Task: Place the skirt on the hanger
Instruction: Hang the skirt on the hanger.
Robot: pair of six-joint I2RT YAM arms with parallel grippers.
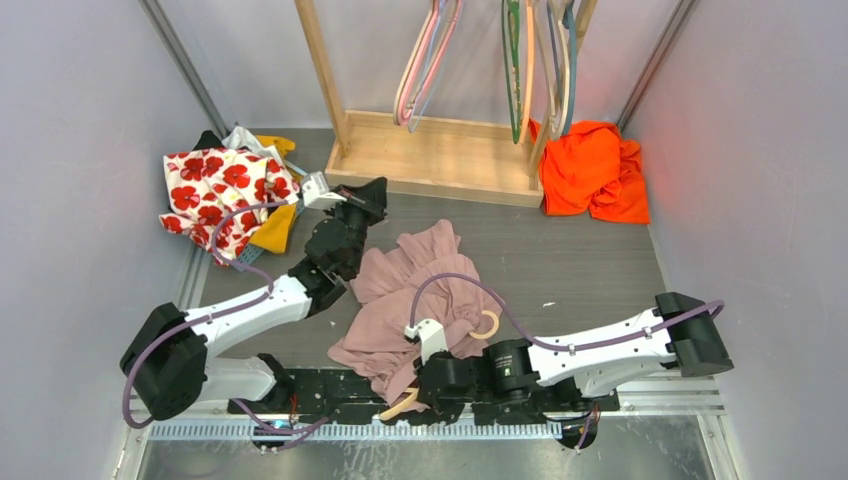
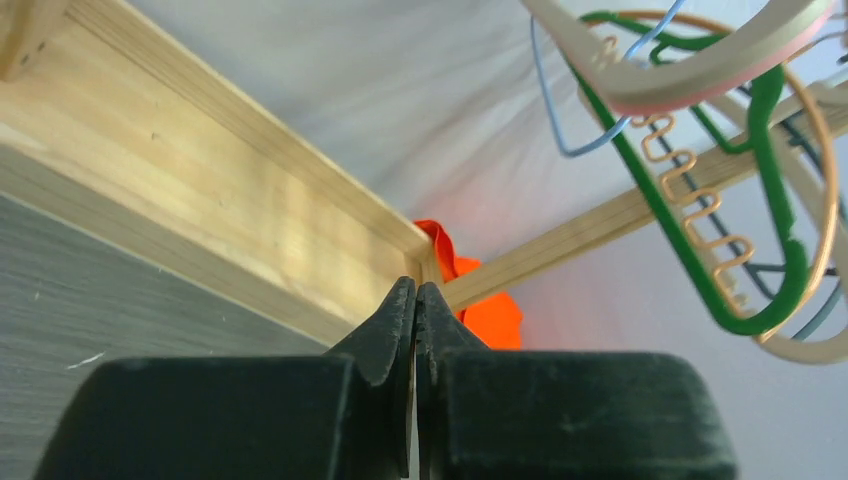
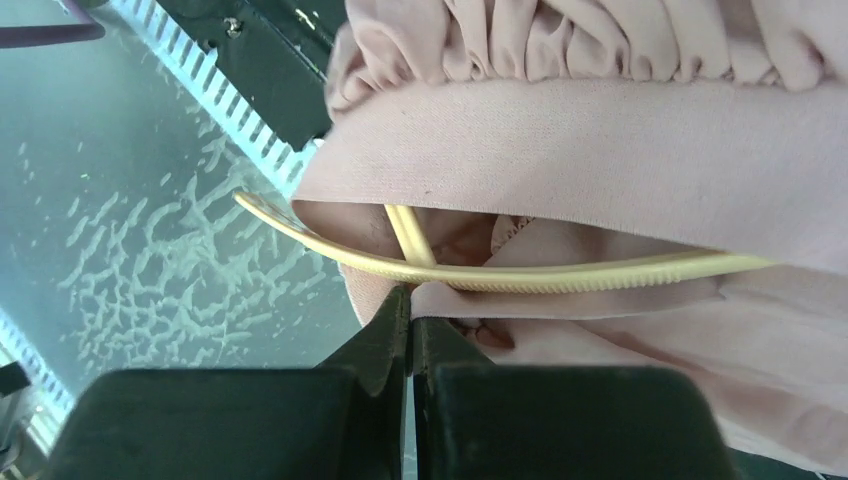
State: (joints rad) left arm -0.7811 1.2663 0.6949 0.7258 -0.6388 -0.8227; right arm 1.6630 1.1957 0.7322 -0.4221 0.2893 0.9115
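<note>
Parks the left gripper (image 2: pixel 415 290), tips pressed together on nothing, by the rack base (image 1: pixel 440 160), out of the way. Has the pink skirt (image 1: pixel 400 290) heaped at centre, cream hanger (image 3: pixel 520 275) slipped under its waistband. Presses the right gripper (image 3: pixel 410 300) shut against cloth below the hanger, probably steadying it; cannot tell if fabric is caught.

I am reading no text, label, brand, number or sign anywhere I am looking. Nothing legible is showing on the pink skirt (image 1: pixel 385 300), the cream hanger (image 3: pixel 500 277), the wooden rack (image 1: pixel 440 155) or the flowered cloth (image 1: pixel 220 190).
</note>
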